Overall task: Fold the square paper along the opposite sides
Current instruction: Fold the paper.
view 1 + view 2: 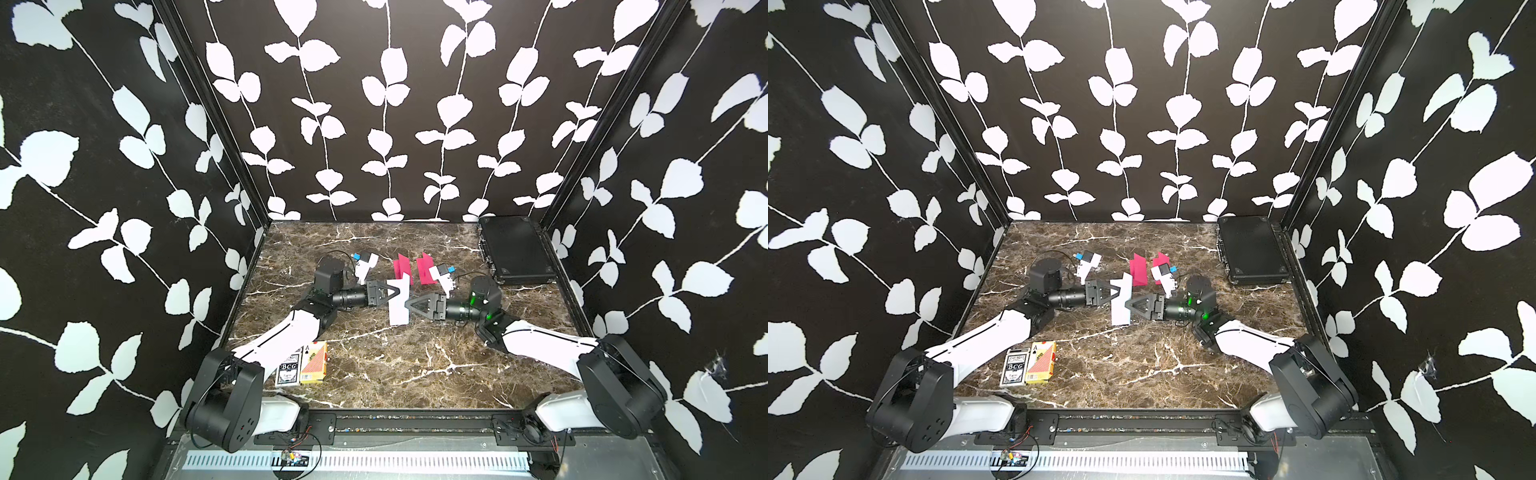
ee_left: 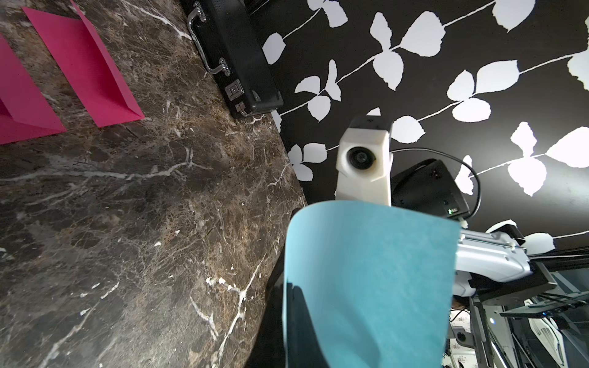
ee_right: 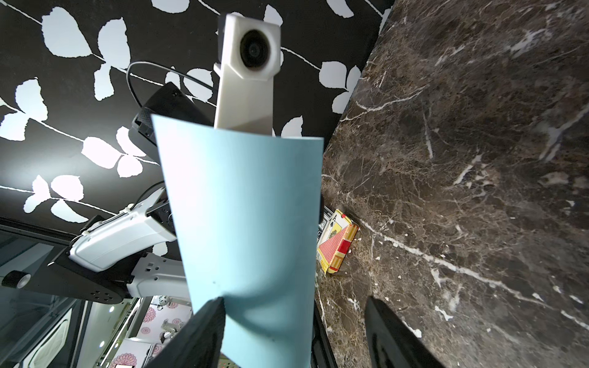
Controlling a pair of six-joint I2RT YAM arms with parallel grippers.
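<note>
Item 1, paper [image 1: 398,306] [image 1: 1121,306]: one sheet, held up on edge and bowed over the middle of the tabletop [image 1: 415,365], between my two tools. It reads white in both top views and pale blue in my wrist views [image 2: 366,280] [image 3: 248,216]. Its lower edge is clear of the marble.

Item 2, my left tool [image 1: 388,293] [image 1: 1115,293]: closed, pinching the paper at the side edge nearest that arm.

Item 3, my right tool [image 1: 409,302] [image 1: 1128,304]: open, facing the left tool across the sheet. In my right wrist view one finger [image 3: 204,334] lies against the paper's face; the other finger [image 3: 392,337] stands well apart from it, over bare marble.

Item 4, pink folded sheets, two [image 1: 402,268] [image 1: 426,270]: creased, half open, side by side just behind the paper, toward the back wall. Both show in my left wrist view [image 2: 86,70] [image 2: 19,105].

Item 5, black case [image 1: 515,249] [image 1: 1250,249] [image 2: 236,54]: closed, lying flat in the far corner on my right side, metal handle and latches on its long side.

Item 6, card packs, two: a dark pack [image 1: 289,368] [image 1: 1014,368] and an orange pack [image 1: 313,361] [image 1: 1041,361] [image 3: 338,242], touching each other, near the front edge beside my left arm.
</note>
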